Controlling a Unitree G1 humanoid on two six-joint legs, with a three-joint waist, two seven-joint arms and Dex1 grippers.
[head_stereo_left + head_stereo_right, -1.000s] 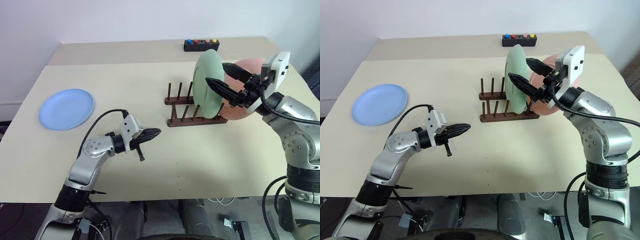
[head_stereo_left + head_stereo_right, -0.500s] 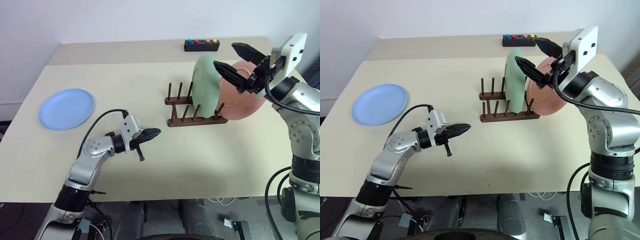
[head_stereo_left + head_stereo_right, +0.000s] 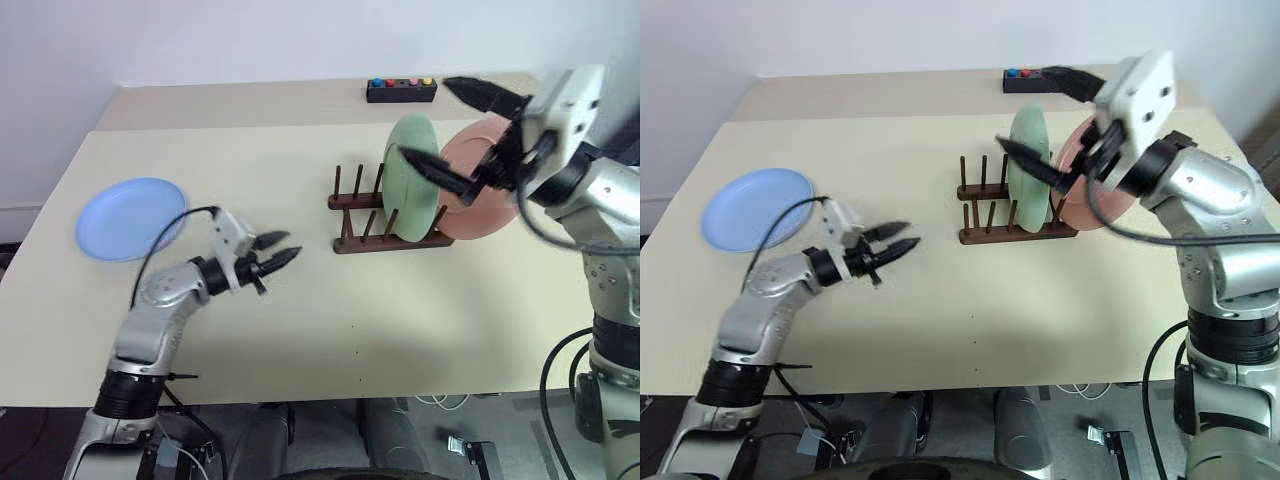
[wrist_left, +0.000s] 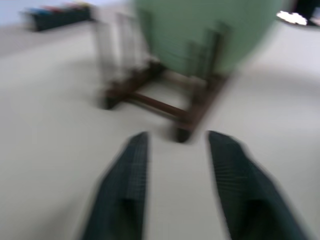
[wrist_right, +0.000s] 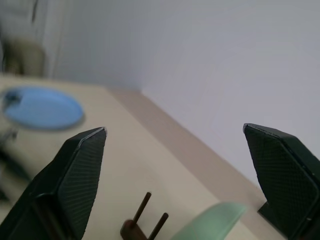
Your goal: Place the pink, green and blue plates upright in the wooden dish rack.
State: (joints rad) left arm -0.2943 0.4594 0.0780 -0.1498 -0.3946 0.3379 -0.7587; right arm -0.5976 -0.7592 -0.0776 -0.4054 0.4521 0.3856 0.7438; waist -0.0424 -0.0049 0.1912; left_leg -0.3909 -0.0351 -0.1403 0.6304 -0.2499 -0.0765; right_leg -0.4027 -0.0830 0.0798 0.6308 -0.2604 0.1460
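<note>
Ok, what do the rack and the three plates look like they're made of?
The wooden dish rack: dark brown stained wood, going by its thin round pegs and matte rails. The green plate, pink plate and blue plate: probably plastic or melamine, uniformly coloured with a dull, glare-free surface; matte-glazed ceramic can't be ruled out.

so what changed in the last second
The right pincer let go of the green plate and lifted off it, jaws wide. The plate now stands upright in the rack, ahead of the pink plate. The left pincer opened and shifted left. The blue plate stayed flat on the table.
</note>
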